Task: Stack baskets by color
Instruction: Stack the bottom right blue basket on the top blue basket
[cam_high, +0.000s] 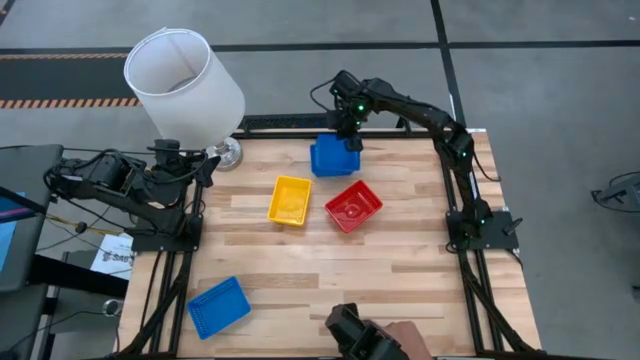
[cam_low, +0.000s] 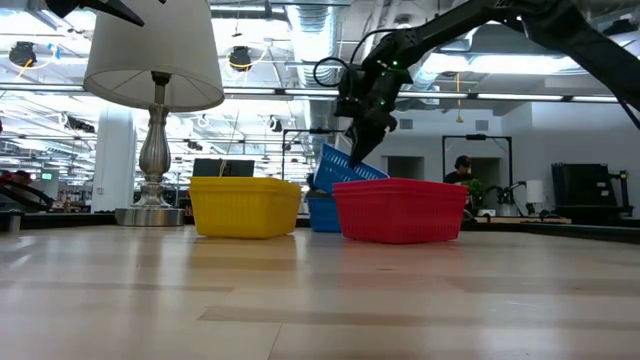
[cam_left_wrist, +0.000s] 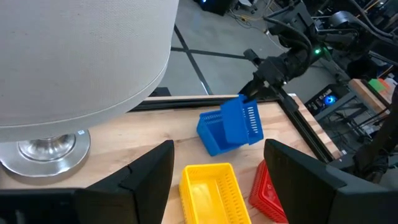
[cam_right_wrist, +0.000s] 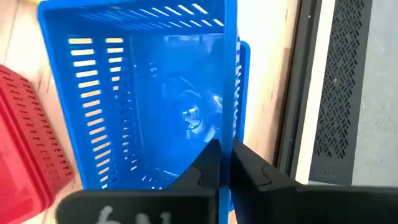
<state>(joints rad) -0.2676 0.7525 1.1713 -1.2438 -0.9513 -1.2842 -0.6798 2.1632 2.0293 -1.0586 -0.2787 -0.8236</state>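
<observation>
- Baskets first: my right gripper (cam_high: 350, 137) is pinching one wall of a tilted blue basket (cam_high: 336, 153) at the far edge of the table (cam_high: 400, 280), tipped over another blue basket (cam_low: 322, 212) sitting flat under it.
- In the right wrist view my fingers are clamped on that thin wall, nearly together, so it's a grip, not an empty close.
- To do this well I'd level the basket so its rim lines up with the lower one, then ease it down until it nests. Letting go while it's tilted probably leaves it propped on an edge.
- A third blue basket (cam_high: 219, 305) sits alone at the near left corner, well apart.
- Yellow basket (cam_high: 290, 199) and red basket (cam_high: 353, 207) are mid-table, just beside each other; can't tell if either is a stack.
- All have slotted mesh-like sides and look light and bendy.
- Left gripper (cam_high: 207, 166) waits by the lampshade (cam_high: 183, 82), jaws spread, empty.
</observation>
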